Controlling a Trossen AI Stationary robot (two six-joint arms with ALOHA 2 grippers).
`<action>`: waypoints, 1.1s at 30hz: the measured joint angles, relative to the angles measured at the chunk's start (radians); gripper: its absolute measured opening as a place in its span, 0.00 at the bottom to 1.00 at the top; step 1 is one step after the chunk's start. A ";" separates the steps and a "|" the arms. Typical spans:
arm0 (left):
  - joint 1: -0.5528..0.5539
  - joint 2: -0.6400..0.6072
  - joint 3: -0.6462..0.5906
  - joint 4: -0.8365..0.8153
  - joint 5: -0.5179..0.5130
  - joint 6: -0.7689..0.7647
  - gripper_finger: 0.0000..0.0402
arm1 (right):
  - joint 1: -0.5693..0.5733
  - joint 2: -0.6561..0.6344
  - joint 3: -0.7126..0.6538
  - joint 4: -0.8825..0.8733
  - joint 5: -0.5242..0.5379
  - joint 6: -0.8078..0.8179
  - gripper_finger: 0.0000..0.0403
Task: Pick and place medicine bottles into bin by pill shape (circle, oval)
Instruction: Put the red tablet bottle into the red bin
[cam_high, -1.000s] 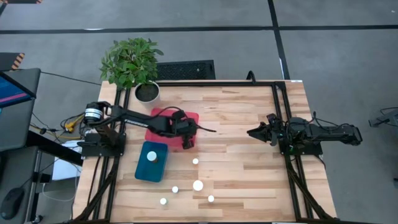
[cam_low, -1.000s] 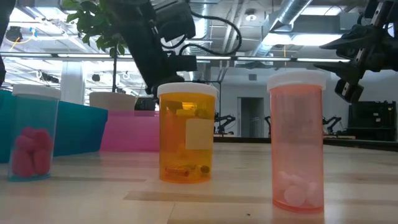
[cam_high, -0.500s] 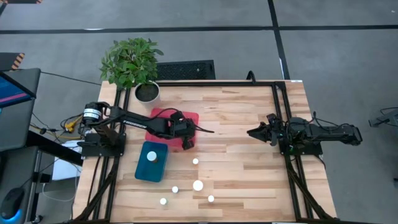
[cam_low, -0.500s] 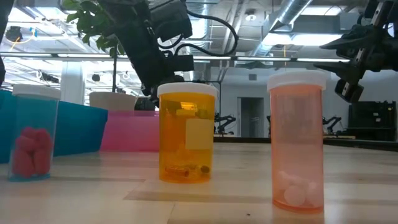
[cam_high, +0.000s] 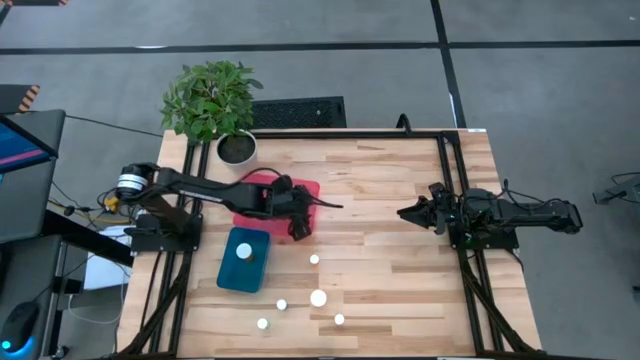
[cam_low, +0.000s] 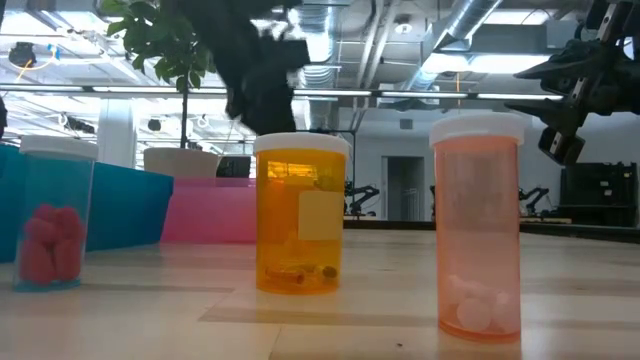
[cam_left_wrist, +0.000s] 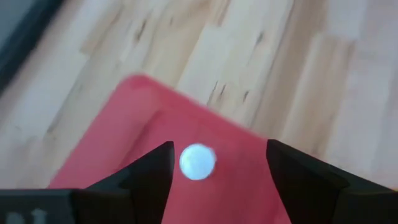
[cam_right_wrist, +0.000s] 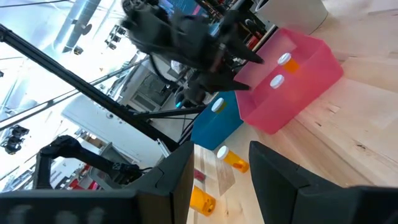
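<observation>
- Left gripper (cam_high: 297, 228) hangs above the red plastic bin (cam_high: 313, 189) w/ fingers apart; a white-capped bottle (cam_left_wrist: 198, 161) stands in it.
- Five white-capped medicine bottles (cam_high: 318, 298) stand near the front edge, another in the teal bin (cam_high: 228, 275).
- Right gripper (cam_high: 405, 212) waits by the right edge, fingers apart.

Left gripper (cam_left_wrist: 217, 171) hung over the red bin (cam_left_wrist: 118, 149), one capped bottle (cam_left_wrist: 198, 161) in the bin between its spread fingers (cam_left_wrist: 152, 177), teal bin (cam_high: 244, 259) just beside, five bottles (cam_high: 318, 298) on the table (cam_high: 400, 200) beyond the fingertips
</observation>
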 joint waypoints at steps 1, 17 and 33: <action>-0.009 -0.015 0.017 -0.021 0.000 -0.007 0.62 | 0.000 0.000 0.000 0.000 0.000 0.000 0.41; -0.372 0.052 0.328 0.094 -0.080 0.037 0.62 | 0.000 0.000 0.000 -0.004 0.000 0.000 0.41; -0.475 0.484 0.564 0.102 0.094 0.080 0.62 | 0.001 0.007 0.000 -0.012 -0.001 0.000 0.41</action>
